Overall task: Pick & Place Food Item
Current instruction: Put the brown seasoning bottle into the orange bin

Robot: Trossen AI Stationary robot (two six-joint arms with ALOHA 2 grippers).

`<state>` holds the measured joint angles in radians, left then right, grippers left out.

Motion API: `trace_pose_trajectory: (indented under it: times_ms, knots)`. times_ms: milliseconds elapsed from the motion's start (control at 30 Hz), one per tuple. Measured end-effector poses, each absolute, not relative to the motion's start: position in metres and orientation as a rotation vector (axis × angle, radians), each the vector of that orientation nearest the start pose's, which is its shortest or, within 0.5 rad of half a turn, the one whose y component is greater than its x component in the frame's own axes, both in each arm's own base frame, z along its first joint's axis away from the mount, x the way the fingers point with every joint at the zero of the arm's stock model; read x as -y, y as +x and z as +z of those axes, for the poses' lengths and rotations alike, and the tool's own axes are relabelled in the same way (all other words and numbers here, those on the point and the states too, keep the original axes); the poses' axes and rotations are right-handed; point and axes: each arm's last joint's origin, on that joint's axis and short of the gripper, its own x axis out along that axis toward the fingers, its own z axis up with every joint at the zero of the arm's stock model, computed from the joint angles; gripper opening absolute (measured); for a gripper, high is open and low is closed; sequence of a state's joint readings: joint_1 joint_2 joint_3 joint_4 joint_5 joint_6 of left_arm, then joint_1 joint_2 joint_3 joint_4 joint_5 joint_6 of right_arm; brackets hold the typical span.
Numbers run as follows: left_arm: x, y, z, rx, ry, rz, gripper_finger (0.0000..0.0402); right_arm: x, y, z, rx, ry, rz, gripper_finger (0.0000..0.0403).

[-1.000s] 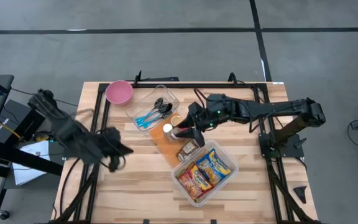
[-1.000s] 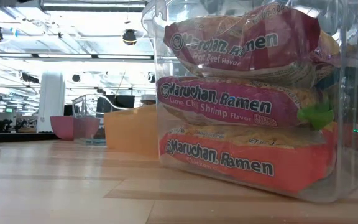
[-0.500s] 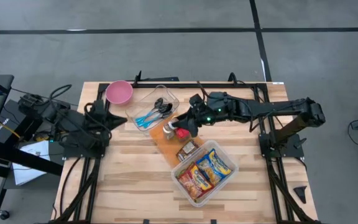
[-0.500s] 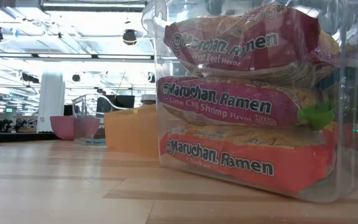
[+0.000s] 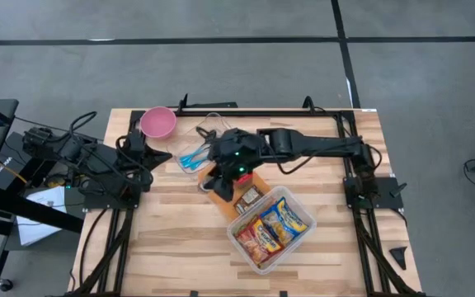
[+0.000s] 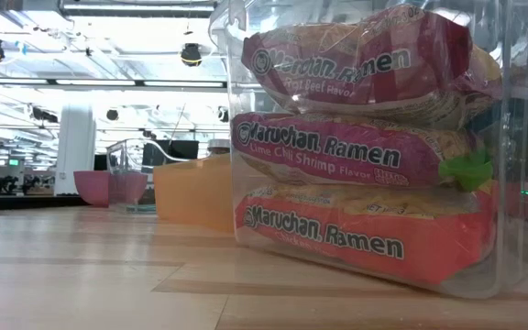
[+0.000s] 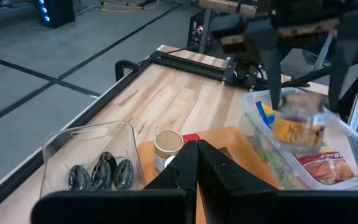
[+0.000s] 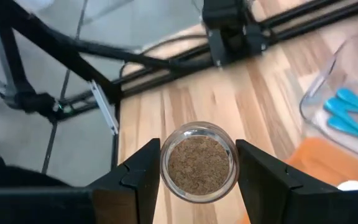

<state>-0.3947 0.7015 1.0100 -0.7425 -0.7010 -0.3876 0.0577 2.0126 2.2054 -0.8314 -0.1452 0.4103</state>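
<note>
Jar (image 8: 199, 163) w/ brown granules sits pinched between our right gripper (image 8: 197, 171) fingers, lifted over the wood table (image 5: 163, 239) near the orange board (image 5: 219, 191). Left gripper (image 7: 194, 163) is pressed together, parked at the table's left edge by the pink bowl (image 5: 157, 122). Grey floor around; low view shows a bright hall behind. We count 1 bin (image 6: 365, 147) w/ several ramen packs (image 6: 356, 156), 1 tray (image 7: 95, 155) w/ 3 dark spoons, 1 capped bottle (image 7: 168, 146) on the board.

Right arm stretched across worktop toward centre, right claw (image 8: 197, 163) half closed around held jar. Left arm folded at left edge, left claw (image 7: 194, 163) closed, empty.
</note>
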Motion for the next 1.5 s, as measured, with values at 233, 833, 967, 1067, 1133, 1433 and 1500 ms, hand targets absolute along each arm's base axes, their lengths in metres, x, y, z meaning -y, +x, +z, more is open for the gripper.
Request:
trace_pose_trajectory:
  times_ms: [233, 833, 967, 1067, 1133, 1433, 1500]
  knots:
    - [0.029, 0.117, 0.356, -0.332, -0.171, 0.379, 0.0001, -0.041, 0.457, 0.351, -0.849, 0.416, 0.039, 0.0169]
    - [0.033, 0.125, 0.326, -0.392, -0.222, 0.367, 0.0001, -0.039, 0.465, 0.283, -1.071, 0.372, -0.106, 0.0169]
    - [0.033, 0.126, 0.327, -0.382, -0.226, 0.362, 0.0002, -0.036, 0.466, 0.268, -1.079, 0.395, -0.127, 0.0169]
    - [0.033, 0.126, 0.327, -0.382, -0.227, 0.36, 0.0001, -0.036, 0.469, 0.258, -1.058, 0.413, -0.139, 0.0169]
    - [0.033, 0.126, 0.327, -0.385, -0.229, 0.353, 0.0001, -0.035, 0.467, 0.252, -1.079, 0.402, -0.161, 0.0169]
    - [0.034, 0.126, 0.327, -0.395, -0.235, 0.329, 0.0001, -0.034, 0.466, 0.23, -1.088, 0.407, -0.189, 0.0169]
    - [0.034, 0.126, 0.327, -0.394, -0.235, 0.329, 0.0001, -0.034, 0.466, 0.225, -1.09, 0.417, -0.197, 0.0169]
